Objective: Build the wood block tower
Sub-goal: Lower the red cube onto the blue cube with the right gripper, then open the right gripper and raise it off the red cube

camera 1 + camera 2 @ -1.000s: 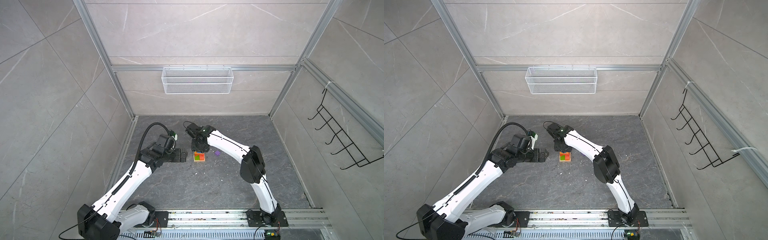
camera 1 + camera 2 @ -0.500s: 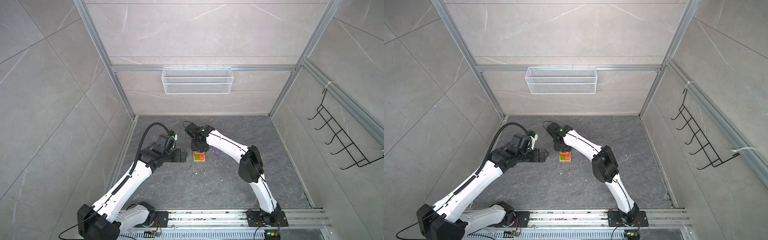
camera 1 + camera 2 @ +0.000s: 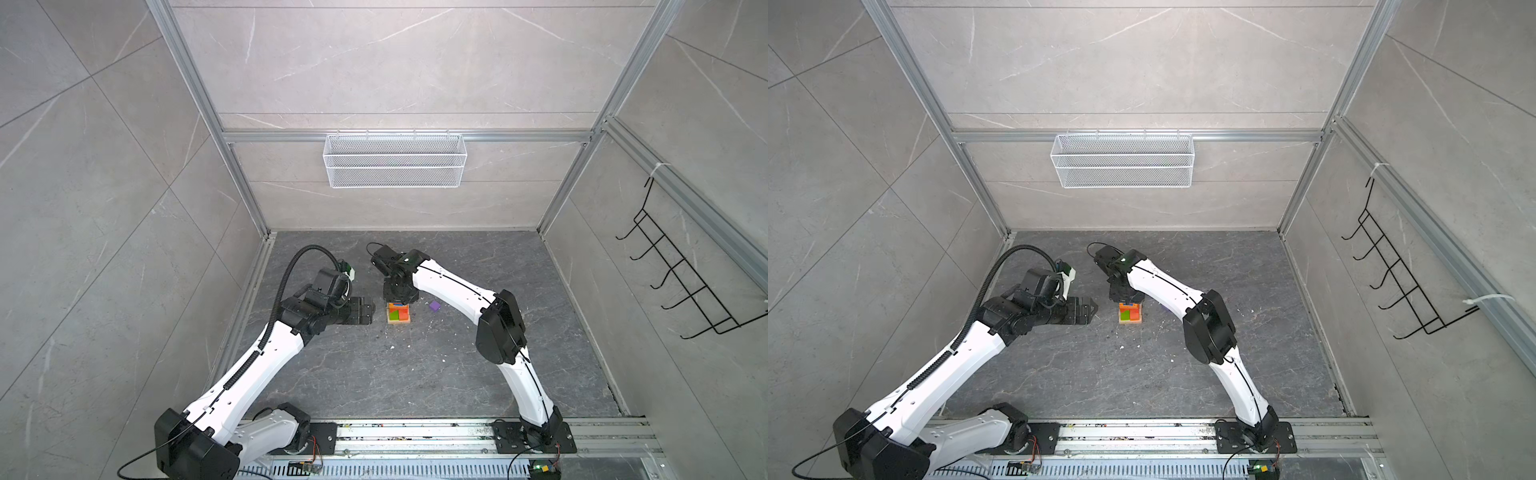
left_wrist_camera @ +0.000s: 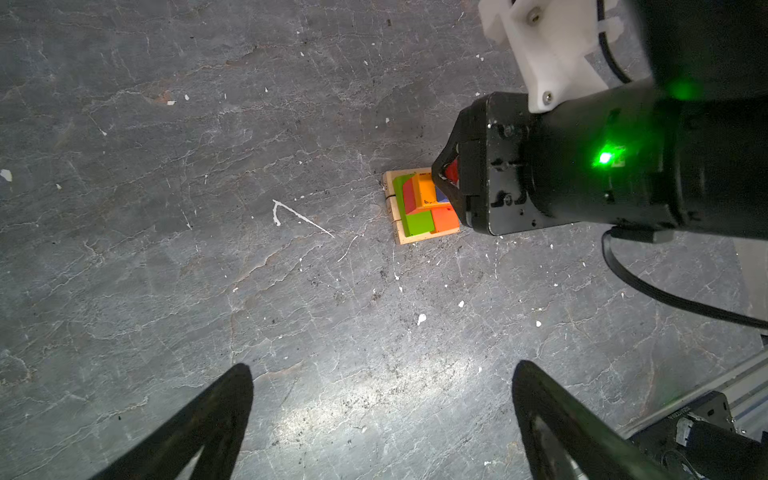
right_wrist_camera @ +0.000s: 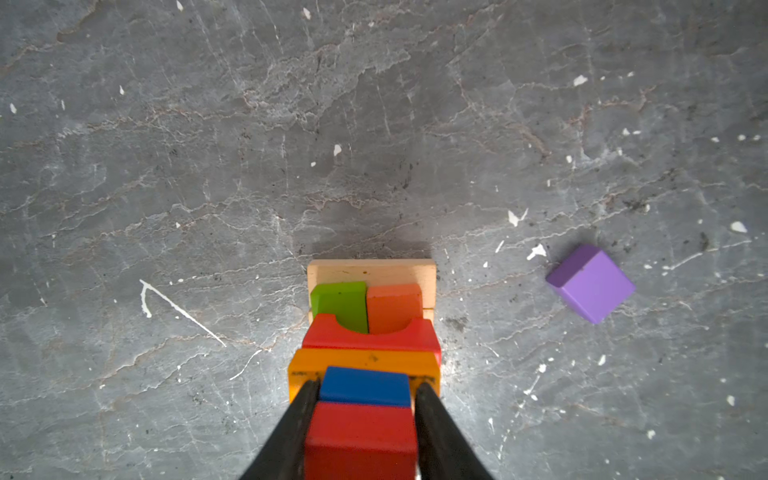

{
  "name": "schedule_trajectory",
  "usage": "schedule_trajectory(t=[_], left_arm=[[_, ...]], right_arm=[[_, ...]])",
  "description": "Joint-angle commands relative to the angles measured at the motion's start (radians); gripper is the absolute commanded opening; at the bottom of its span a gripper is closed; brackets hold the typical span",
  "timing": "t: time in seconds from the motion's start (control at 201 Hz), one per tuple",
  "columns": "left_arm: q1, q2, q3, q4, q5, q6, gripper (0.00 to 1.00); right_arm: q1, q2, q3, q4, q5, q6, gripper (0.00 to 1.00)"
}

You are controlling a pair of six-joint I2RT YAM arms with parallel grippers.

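On the grey counter (image 3: 374,374), in a top view, the wood block tower (image 3: 399,314) is seen near the middle, somewhat toward the back wall. The right fingers (image 3: 400,296) are held over its top, reaching in from 12 o'clock. The left fingers (image 3: 367,311) are placed at 9 o'clock of it, near but apart. A purple cube (image 3: 434,306) lies alone at 3 o'clock of the tower. A wire basket (image 3: 395,166) is hung on the back wall and a black hook rack (image 3: 685,286) on the right wall.

The same layout is given in a top view: tower (image 3: 1130,314), left fingers (image 3: 1090,309) at 9 o'clock, right fingers (image 3: 1124,296) above.

From the left wrist, the left fingers (image 4: 216,415) are seen spread wide over bare counter. The tower (image 4: 419,208) is seen beyond them, with the right fingers (image 4: 449,195) set on its top.

From the right wrist, the right fingers (image 5: 291,436) are seen closed against both sides of a red block (image 5: 359,440). Directly beyond it come a blue block (image 5: 365,384), an orange block (image 5: 365,359) and a red arch (image 5: 370,336). A green slab (image 5: 340,303) and an orange-red slab (image 5: 392,305) lie side by side on the tan base (image 5: 372,270). The purple cube (image 5: 592,284) is seen well apart.
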Motion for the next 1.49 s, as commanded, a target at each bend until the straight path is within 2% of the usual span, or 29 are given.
schedule_trajectory(t=[0.0,0.737,1.001,1.304,1.394,1.454,1.488], left_arm=[[0.001,-0.01,-0.001,0.021,0.007,0.005,0.99],[0.002,-0.006,-0.006,0.023,0.003,0.004,0.99],[0.001,-0.007,-0.006,0.024,0.005,0.003,0.99],[0.001,0.0,-0.005,0.024,0.005,0.002,0.99],[0.002,0.0,-0.006,0.027,0.002,0.002,0.99],[0.002,0.001,-0.006,0.028,0.003,0.002,0.99],[0.002,0.004,-0.006,0.028,0.003,0.003,0.99]], right_arm=[[-0.003,0.017,0.017,-0.021,0.003,-0.017,0.12],[-0.001,0.006,-0.008,-0.004,-0.013,-0.028,0.07],[-0.002,-0.009,-0.019,0.009,-0.011,-0.038,0.22],[-0.002,-0.057,-0.027,0.029,-0.008,-0.072,0.32],[-0.001,-0.081,-0.033,0.035,-0.007,-0.085,0.4],[-0.002,-0.108,-0.057,0.061,-0.018,-0.089,0.41],[-0.002,-0.123,-0.072,0.074,-0.018,-0.093,0.45]])
